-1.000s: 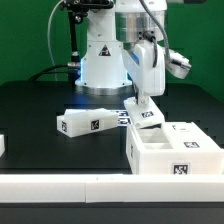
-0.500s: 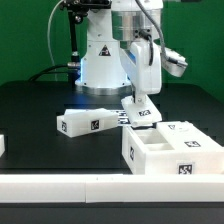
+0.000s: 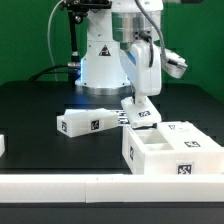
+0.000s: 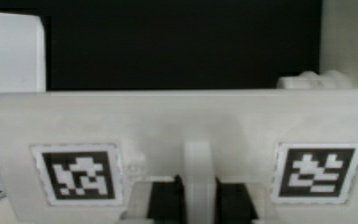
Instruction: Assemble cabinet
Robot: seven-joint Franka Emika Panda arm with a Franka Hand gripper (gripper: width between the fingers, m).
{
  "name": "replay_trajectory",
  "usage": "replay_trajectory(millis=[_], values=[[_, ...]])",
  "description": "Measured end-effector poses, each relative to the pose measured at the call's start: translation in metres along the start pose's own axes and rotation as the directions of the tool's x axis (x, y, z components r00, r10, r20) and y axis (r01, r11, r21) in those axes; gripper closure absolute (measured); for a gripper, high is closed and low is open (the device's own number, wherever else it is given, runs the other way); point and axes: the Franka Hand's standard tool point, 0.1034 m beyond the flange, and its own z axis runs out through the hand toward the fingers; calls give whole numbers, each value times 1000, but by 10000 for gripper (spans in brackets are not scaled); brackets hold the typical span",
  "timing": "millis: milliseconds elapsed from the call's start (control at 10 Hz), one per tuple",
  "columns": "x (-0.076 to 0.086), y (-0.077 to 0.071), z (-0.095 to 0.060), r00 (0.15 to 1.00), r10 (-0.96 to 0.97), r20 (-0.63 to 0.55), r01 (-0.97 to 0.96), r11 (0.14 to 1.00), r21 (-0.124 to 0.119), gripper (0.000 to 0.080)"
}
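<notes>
This is a robotics lab: 1 white robot arm (image 3: 104, 58) stands on a black table (image 3: 35, 110), a green backdrop (image 3: 25, 35) hangs behind, and square black-and-white tags mark each cabinet panel (image 3: 143, 116).

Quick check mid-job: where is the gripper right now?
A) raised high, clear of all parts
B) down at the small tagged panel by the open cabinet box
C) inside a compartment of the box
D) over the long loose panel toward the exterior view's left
B: in the exterior view the gripper is low on the small tagged panel, close by the cabinet box. The long loose panel lies apart toward that view's left.
</notes>
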Motion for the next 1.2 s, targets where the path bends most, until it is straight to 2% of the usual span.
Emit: replay_trajectory(millis=[500, 600, 700, 1100, 1200], values=[[0, 0, 0, 1000, 0, -1, 0, 1000, 0, 735], [0, -2, 0, 1000, 0, -9, 0, 1000, 15, 735], [-2, -4, 1, 1000, -8, -26, 9, 999, 42, 735], [-1, -3, 1, 1000, -6, -20, 7, 999, 35, 735], [1, -1, -5, 1000, 10, 0, -10, 1000, 27, 735]])
